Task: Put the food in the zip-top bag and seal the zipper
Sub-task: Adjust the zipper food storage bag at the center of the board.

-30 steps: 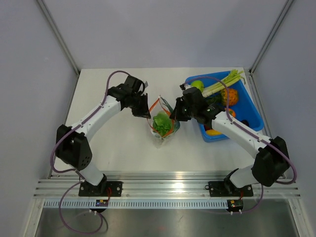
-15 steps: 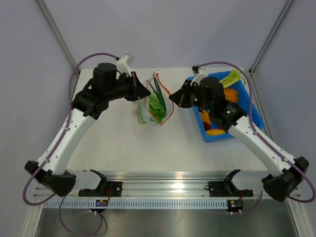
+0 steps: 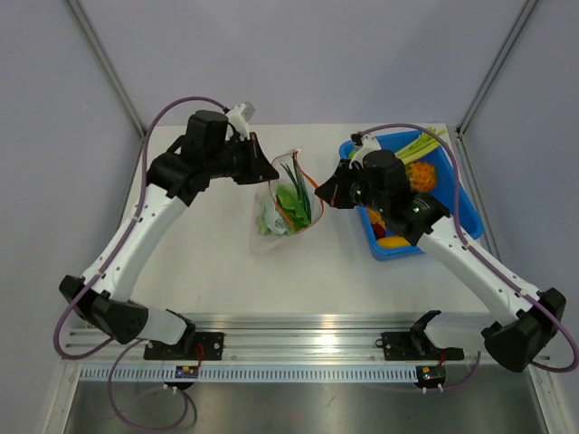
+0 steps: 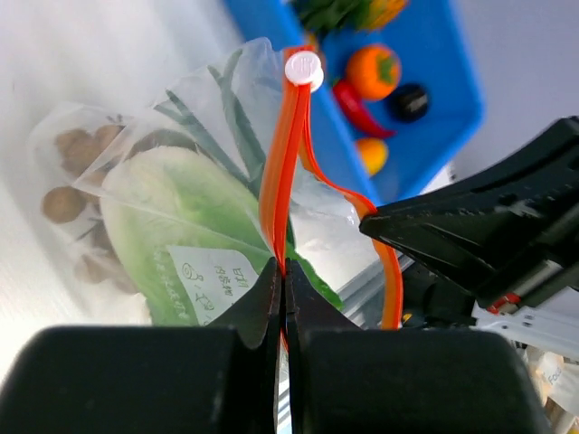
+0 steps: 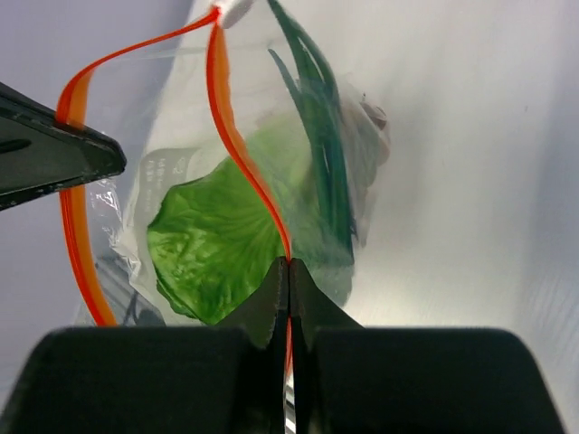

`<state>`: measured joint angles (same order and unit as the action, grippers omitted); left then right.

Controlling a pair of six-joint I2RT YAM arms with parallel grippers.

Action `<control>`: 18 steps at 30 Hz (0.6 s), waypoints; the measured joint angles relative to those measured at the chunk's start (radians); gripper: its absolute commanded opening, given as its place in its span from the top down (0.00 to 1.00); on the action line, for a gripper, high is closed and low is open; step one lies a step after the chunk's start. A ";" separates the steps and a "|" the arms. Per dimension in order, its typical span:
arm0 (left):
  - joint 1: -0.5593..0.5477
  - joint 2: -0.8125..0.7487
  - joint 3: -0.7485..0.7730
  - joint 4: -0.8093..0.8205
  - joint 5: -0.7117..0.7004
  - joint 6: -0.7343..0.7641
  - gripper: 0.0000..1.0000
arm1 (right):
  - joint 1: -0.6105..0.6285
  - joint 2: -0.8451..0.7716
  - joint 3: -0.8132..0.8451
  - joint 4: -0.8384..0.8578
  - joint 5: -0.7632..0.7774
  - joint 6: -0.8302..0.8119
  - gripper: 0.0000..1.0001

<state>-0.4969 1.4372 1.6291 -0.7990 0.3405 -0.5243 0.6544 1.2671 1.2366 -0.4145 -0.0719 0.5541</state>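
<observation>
Holding zip-top bag (image 3: 285,203) up between both arms: left end effector (image 4: 282,271) pinching zipper (image 4: 285,163), right end effector (image 5: 288,267) pinching opposite lip. Cabbage (image 5: 213,240), green onions (image 5: 317,117) inside; mouth open, sealing apparently left; other food in bin (image 3: 457,185) beside right end effector.

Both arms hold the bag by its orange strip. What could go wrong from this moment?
1. The left jaws and right jaws pinch only the thin zipper; it may slip out, and the loaded zip-top bag could drop.
2. The green onions reach up to the mouth, so they may get caught when the strip closes.
3. More food lies in the blue bin; sealing now would leave it out.
</observation>
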 measured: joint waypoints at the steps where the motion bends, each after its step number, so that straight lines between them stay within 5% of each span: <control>1: 0.000 -0.026 0.006 0.014 0.000 0.000 1.00 | 0.000 -0.030 0.002 0.009 0.007 0.000 1.00; 6: 0.000 -0.068 -0.066 0.091 0.003 -0.003 1.00 | 0.001 -0.061 -0.027 0.060 0.031 -0.001 1.00; 10: -0.003 0.048 -0.135 0.087 0.005 -0.003 1.00 | 0.001 0.018 -0.095 0.048 0.037 0.000 0.99; 13: -0.006 0.119 -0.151 0.059 0.003 -0.005 1.00 | 0.002 0.032 -0.126 -0.005 0.063 0.000 0.74; 14: -0.008 0.120 -0.147 0.052 0.003 -0.005 1.00 | 0.002 0.027 -0.122 -0.011 0.079 -0.002 0.54; 18: -0.013 0.112 -0.057 0.031 0.003 -0.004 1.00 | 0.002 0.007 -0.042 -0.049 0.151 -0.042 0.35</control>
<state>-0.5095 1.5490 1.5723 -0.7681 0.3439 -0.5282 0.6563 1.2739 1.1950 -0.4633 0.0795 0.5125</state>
